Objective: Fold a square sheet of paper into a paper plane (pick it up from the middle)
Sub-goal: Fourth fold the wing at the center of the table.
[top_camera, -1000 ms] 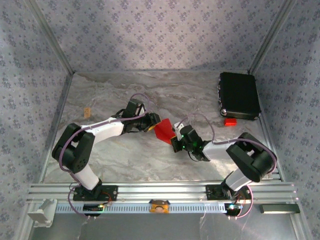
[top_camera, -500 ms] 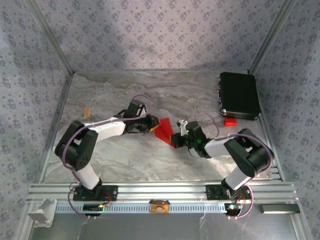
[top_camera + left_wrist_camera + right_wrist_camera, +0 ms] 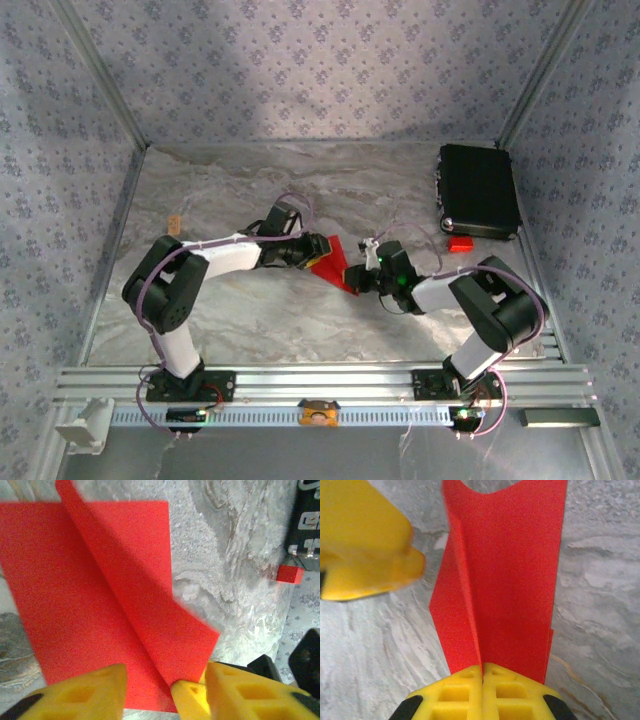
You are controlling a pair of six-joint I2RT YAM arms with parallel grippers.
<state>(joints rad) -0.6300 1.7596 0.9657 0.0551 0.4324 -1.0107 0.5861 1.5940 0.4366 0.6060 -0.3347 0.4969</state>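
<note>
The square sheet of paper [image 3: 331,264] is bright red and folded along a centre crease, with its flaps spreading to either side [image 3: 100,605]. It lies low over the marble table between the two arms. My right gripper [image 3: 482,669] is shut on the crease at the paper's near end [image 3: 505,580]; in the top view that gripper [image 3: 358,278] sits at the paper's right corner. My left gripper [image 3: 164,680] stands open at the paper's opposite end, its yellow fingers [image 3: 80,692] apart on either side of the crease. One right fingertip pokes in between them.
A black case [image 3: 478,190] lies at the back right, with a small chunky red block [image 3: 460,243] just in front of it [image 3: 290,574]. A small tan scrap [image 3: 174,225] lies at the left. Patterned walls close in the table on three sides.
My left gripper has slid right up to the paper's edge. The right gripper has turned almost in place with the paper still pinched, and the paper lies about where it did.
</note>
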